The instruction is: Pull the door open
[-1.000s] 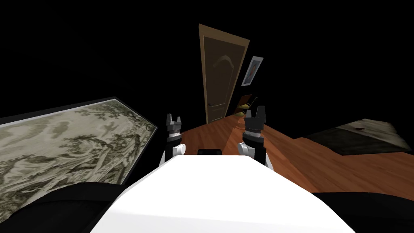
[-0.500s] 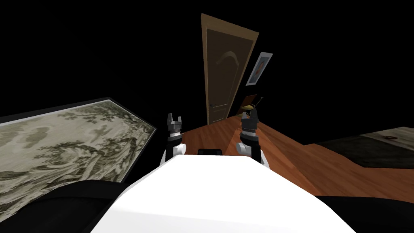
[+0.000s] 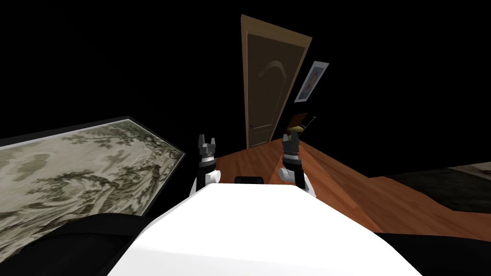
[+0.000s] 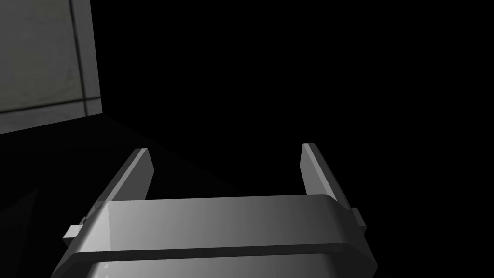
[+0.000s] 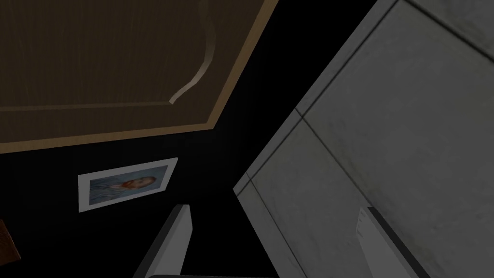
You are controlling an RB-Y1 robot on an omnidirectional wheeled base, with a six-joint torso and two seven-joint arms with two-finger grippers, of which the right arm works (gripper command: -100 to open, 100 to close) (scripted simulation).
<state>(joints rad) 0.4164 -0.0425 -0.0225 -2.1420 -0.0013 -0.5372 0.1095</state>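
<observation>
A dark brown panelled door (image 3: 264, 91) in a lighter frame stands ahead across the wooden floor, with a small dark handle (image 3: 252, 126) low on its left side. Both grippers are held up in front of my chest, well short of the door. My left gripper (image 3: 206, 140) is open with nothing between its fingers (image 4: 143, 170). My right gripper (image 3: 290, 138) is open too, its fingers (image 5: 176, 232) pointing up past the door's upper panel (image 5: 96, 62).
A large framed grey landscape picture (image 3: 76, 167) lies close on my left. A small portrait (image 3: 310, 81) hangs right of the door, with a low brown piece of furniture (image 3: 299, 121) below it. A dark-sided block with a lighter grey top stands far right on the floor (image 3: 364, 191).
My view has turned, sliding the block out to the right and bringing the door a little nearer. My right gripper has shifted left and turned at the wrist. The left arm is still.
</observation>
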